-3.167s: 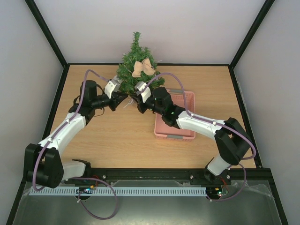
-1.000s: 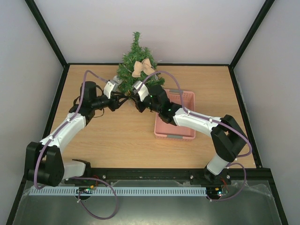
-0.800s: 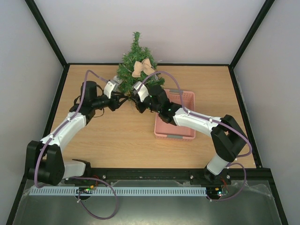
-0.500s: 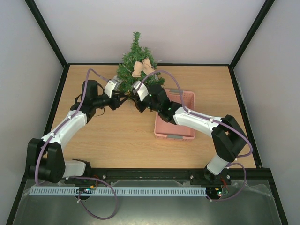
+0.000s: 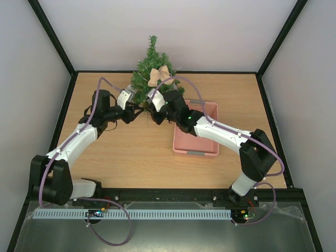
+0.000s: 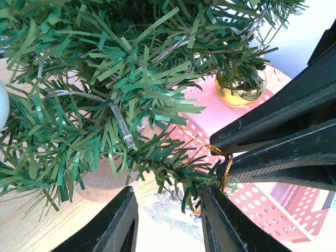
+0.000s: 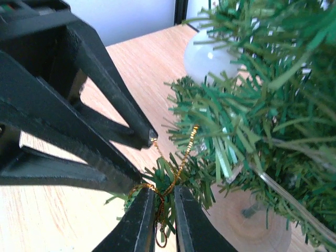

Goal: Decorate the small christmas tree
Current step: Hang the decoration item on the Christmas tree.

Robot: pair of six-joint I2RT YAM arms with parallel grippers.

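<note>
Right gripper (image 7: 163, 195) pinches gold thread (image 7: 181, 152) — left gripper (image 6: 168, 198) half-open (astride small christmas tree (image 6: 121, 58) branch).

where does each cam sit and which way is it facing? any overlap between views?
Top external: above and behind the bases, looking down on the table; both arms whole, left gripper and right gripper close together at the small christmas tree, pink basket beside it.
Left wrist: low under the branches, facing the pink basket; own fingers at bottom.
Right wrist: low by the tree, facing across the table; own fingers pinch a gold thread.
Shared: both wrist views show the thread and the opposite gripper.
</note>
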